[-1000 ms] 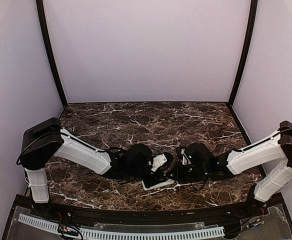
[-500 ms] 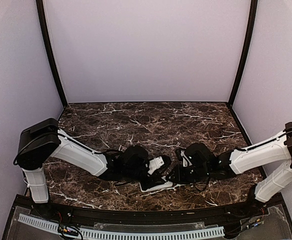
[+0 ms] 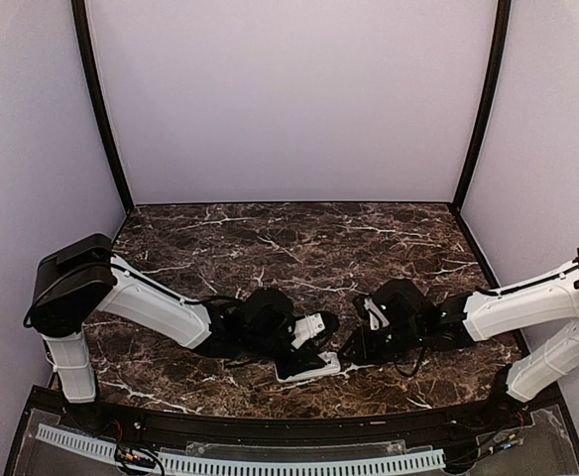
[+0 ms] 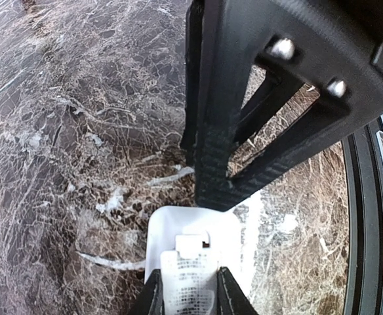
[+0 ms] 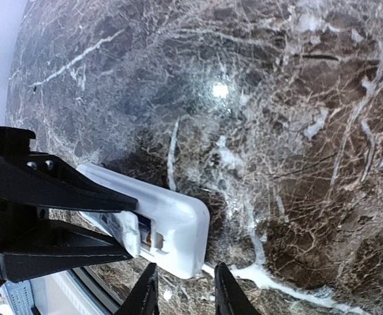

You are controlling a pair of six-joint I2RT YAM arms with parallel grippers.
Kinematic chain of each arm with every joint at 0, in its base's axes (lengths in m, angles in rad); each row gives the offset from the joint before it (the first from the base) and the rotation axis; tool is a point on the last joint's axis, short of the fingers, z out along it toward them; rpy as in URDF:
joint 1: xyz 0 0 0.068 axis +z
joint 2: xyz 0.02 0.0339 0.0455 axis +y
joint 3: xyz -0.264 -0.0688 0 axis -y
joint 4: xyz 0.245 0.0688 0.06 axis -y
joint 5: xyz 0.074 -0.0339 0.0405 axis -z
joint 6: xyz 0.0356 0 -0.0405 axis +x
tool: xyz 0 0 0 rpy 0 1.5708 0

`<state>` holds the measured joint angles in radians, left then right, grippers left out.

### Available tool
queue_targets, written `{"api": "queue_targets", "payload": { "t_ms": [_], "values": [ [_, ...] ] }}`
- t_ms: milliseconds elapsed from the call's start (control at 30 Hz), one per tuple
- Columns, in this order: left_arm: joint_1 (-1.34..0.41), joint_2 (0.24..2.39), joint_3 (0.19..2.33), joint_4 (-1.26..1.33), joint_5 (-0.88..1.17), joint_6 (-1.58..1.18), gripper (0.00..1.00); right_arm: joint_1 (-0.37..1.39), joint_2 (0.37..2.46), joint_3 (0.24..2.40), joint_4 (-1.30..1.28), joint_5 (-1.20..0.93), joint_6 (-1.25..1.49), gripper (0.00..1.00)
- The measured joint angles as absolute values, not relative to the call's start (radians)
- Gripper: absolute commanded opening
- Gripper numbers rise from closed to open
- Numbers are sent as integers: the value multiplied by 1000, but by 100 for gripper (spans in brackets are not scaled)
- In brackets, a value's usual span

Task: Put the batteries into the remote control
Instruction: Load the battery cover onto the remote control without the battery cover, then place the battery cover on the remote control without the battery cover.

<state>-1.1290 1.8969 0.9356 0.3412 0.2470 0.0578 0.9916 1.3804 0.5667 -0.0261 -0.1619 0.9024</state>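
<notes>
The white remote control [image 3: 307, 369] lies back up near the table's front edge, also seen in the left wrist view [image 4: 191, 226] and the right wrist view [image 5: 178, 230]. A labelled white cover piece [image 4: 188, 282] sits on its back. My left gripper [image 4: 190, 298] is shut on that cover, a finger against each long side. A small dark gap [image 5: 147, 235] shows at the cover's end; a battery's copper-coloured end is visible in it. My right gripper [image 5: 185, 298] stands open just off the remote's rounded end, with nothing between its fingers. It looms over the remote in the left wrist view [image 4: 263, 98].
The dark marble table [image 3: 289, 248] is walled by pale panels at the back and both sides. A black rail [image 3: 270, 426] runs along the near edge, close beside the remote [image 4: 368, 216]. Both arms lie low and meet at the front middle.
My right gripper has opened and drawn back slightly to the right, off the remote. The left gripper and the remote have shifted a little toward the near edge.
</notes>
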Motion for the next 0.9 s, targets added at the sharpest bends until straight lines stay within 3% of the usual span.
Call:
{"api": "queue_targets", "payload": {
  "t_ms": [500, 700, 900],
  "values": [
    [-1131, 1888, 936, 319, 252, 67, 24, 1008, 1421, 530, 14, -294, 976, 21],
    [-1131, 1885, 936, 311, 254, 68, 24, 1024, 1425, 487, 46, -325, 1029, 10],
    [-1131, 1884, 939, 301, 256, 68, 26, 1035, 1490, 475, 151, -342, 1065, 7]
  ]
}}
